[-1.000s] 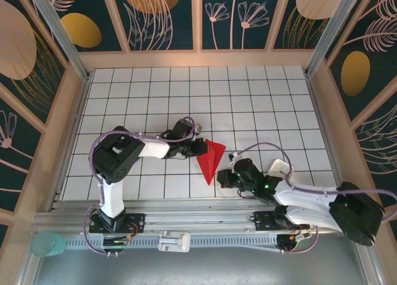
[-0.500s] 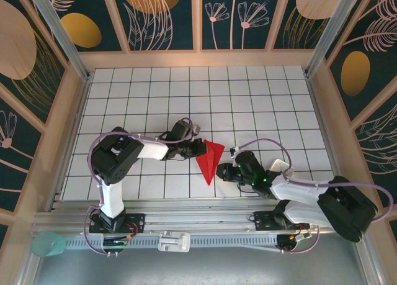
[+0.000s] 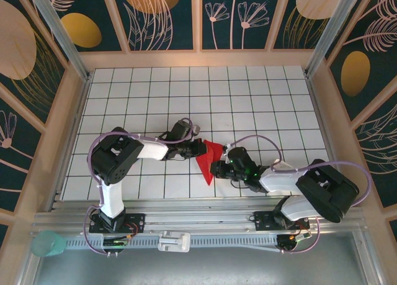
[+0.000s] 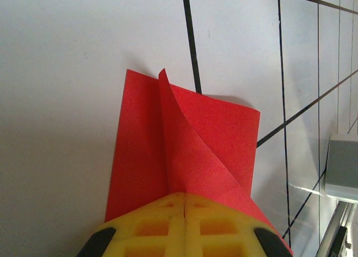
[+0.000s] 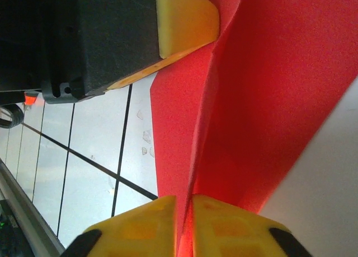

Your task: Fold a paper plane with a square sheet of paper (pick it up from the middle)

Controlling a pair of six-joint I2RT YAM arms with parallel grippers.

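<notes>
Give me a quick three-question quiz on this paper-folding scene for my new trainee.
1. True or false: the red paper lies as a flat, unfolded square.
2. Of the left gripper and the right gripper, which is shut on the paper? A left only, B right only, C both.
3. Fill in: the white table is marked with black ____ lines.
Key: 1 false; 2 A; 3 grid.

Robot lab test cell: white grid table (image 3: 248, 99), alu rail (image 3: 198, 220) w/ bolted arm bases (image 3: 115, 223), floral-print wall panels (image 3: 164, 18).
</notes>
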